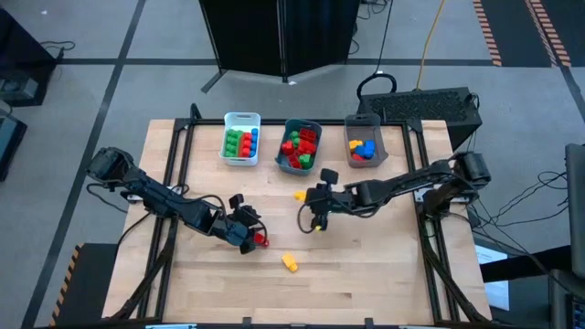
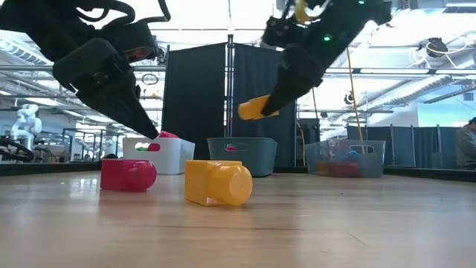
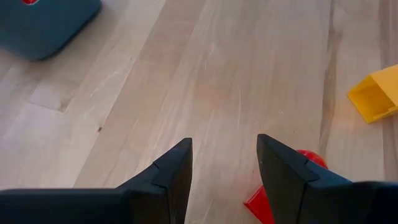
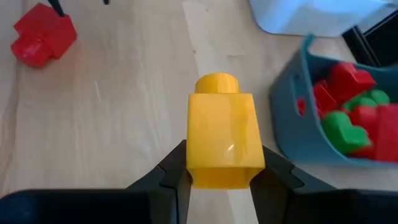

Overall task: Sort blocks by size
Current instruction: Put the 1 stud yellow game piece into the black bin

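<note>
My right gripper is shut on a yellow one-stud block and carries it above the table's middle. Left of centre, my left gripper stands open and low, with nothing between its fingers. A red block lies on the wood just outside one of its fingers; I cannot tell whether they touch. Another yellow block lies on its side nearer the front edge. My right gripper pinches the yellow block by two opposite side walls, near its hollow bottom end, between its two fingers. The fingers slant down from the table's right side. The block is lifted clear of the table, its stud pointing away from the gripper.
Three bins stand in a row at the far edge: a white one with green, red and blue blocks, a teal one with red and green blocks, and a grey one with blue and yellow blocks. Bare wood stretches along the front.
</note>
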Robot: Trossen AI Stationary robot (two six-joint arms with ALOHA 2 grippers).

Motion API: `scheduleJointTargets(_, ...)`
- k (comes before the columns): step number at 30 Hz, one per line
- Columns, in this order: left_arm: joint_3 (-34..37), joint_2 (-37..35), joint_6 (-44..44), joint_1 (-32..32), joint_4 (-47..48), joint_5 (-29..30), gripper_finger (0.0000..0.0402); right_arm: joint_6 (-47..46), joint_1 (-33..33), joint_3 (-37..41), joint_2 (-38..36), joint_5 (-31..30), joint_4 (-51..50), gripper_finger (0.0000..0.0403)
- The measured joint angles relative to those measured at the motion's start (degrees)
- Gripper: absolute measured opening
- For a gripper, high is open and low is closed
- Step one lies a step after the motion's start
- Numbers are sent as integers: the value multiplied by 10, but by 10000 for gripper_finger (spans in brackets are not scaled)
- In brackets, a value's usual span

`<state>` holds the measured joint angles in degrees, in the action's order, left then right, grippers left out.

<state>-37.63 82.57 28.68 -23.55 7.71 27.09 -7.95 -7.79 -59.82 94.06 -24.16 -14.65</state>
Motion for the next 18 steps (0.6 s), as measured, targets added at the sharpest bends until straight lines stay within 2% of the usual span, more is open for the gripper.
scheduleJointTargets(10,0,0,10,6,4,4,160,-31,38,145,-146,0,68,111)
scheduleJointTargets(18,0,0,10,14,-1,4,160,-35,81,213,-239,0,68,111)
